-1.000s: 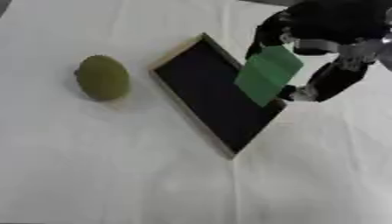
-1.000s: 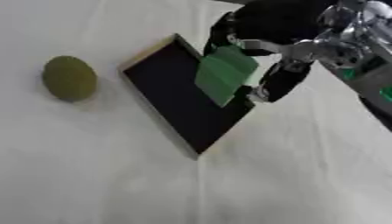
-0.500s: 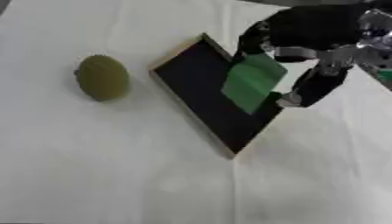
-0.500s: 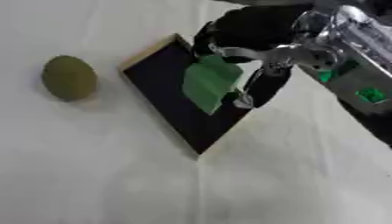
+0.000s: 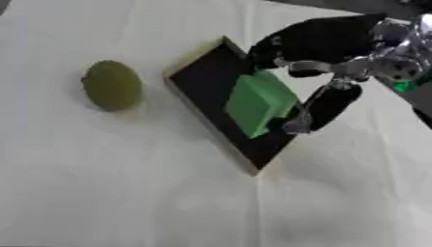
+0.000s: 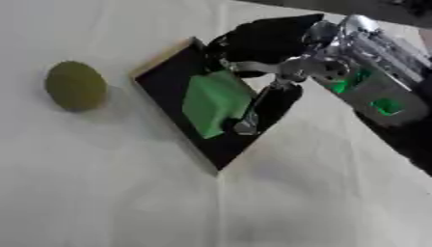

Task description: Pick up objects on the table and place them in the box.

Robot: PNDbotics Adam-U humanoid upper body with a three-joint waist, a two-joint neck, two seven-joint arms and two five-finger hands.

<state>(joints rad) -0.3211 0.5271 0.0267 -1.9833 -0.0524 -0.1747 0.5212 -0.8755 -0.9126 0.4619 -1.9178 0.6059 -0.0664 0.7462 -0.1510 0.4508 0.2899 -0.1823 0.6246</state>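
Left eye view: right hand [image 5: 317, 46] pinches green block [image 5: 257, 102], long axis tilted, over black box [image 5: 207, 79].

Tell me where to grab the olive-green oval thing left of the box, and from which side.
Judging from its pose, take the olive-green oval thing across its narrower middle, from above. It lies flat on the white cloth with its long axis running from left to right, and nothing touches it. It lies left of the box, and the right hand is busy with the green block, so the left hand, not in view, seems better placed.
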